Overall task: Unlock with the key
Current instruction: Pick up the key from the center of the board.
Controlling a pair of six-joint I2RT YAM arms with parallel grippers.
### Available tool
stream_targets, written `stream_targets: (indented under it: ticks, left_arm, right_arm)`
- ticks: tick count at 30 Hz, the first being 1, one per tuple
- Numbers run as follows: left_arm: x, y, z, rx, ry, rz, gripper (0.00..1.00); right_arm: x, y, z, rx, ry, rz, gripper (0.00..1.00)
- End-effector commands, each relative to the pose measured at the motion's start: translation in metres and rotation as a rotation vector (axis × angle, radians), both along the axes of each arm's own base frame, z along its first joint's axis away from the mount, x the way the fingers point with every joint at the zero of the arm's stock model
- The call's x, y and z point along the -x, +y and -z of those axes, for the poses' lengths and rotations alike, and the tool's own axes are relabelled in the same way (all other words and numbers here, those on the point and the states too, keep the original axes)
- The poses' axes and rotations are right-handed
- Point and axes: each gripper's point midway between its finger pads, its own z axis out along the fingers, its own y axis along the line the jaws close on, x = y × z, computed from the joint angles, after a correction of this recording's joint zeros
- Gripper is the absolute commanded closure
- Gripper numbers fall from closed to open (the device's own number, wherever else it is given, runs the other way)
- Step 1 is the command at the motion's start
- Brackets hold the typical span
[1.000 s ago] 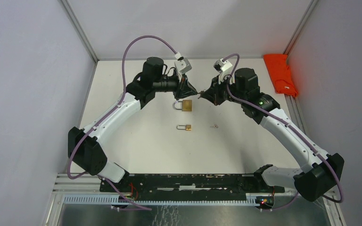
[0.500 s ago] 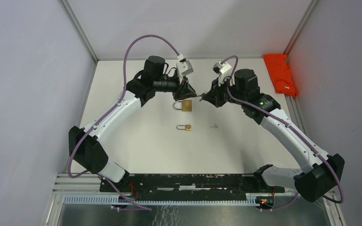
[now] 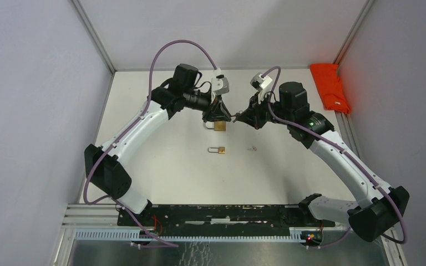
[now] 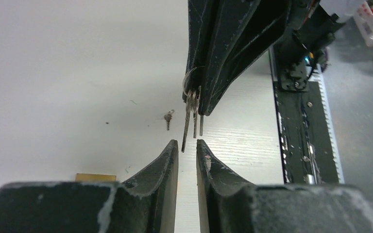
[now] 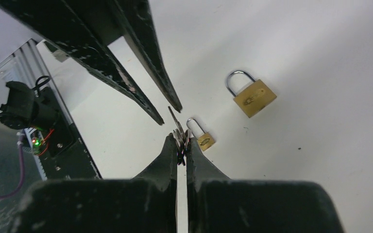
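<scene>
Overhead view: the left hand (image 3: 226, 115) and right hand (image 3: 238, 117) meet tip to tip in mid-air over the far part of the tabletop (image 3: 166, 166), just above the large padlock (image 3: 218, 126), which lies flat with its shackle closed. A small padlock (image 3: 217, 149), also closed, lies nearer the arm bases, a loose key (image 3: 250, 148) lies to its right, and an orange cloth (image 3: 329, 86) sits at the far right edge. What passes between the hands is too small to make out here. Left wrist view: the right hand is pinched shut on a bunch of keys (image 4: 192, 110), blades hanging towards the left hand. The left hand's fingers (image 4: 169, 158) stand partly open and grip nothing, and one blade tip just reaches the mouth of the gap. Right wrist view: the right hand's fingers (image 5: 167, 150) are clamped on the heads of the keys, the left hand's fingertips are apart just beyond the blades, and both padlocks lie untouched below. Assessment: the step in hand is a mid-air transfer or re-grip of a key, and no lock has been engaged. The next move calls for the left hand to close on a single blade without catching the others, then for that key to be lined up with a keyhole. Which padlock is intended cannot be determined.
</scene>
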Motion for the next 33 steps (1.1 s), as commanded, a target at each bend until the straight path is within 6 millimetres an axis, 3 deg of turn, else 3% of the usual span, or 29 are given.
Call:
stream_targets:
  ticks: [1,21,33]
  left_arm:
    - [0.014,0.0,-0.009,0.03,-0.014,0.129,0.74]
    - [0.027,-0.001,-0.022,0.074,0.003,0.194,0.79]
    - [0.016,-0.007,-0.023,0.08,0.025,0.155,0.89]
  right_arm:
    - [0.016,0.011,-0.035,-0.079,-0.074,-0.109,1.0]
    - [0.021,0.014,-0.019,-0.059,-0.042,-0.156,1.0]
    - [0.022,0.017,-0.011,-0.051,-0.025,-0.166,1.0]
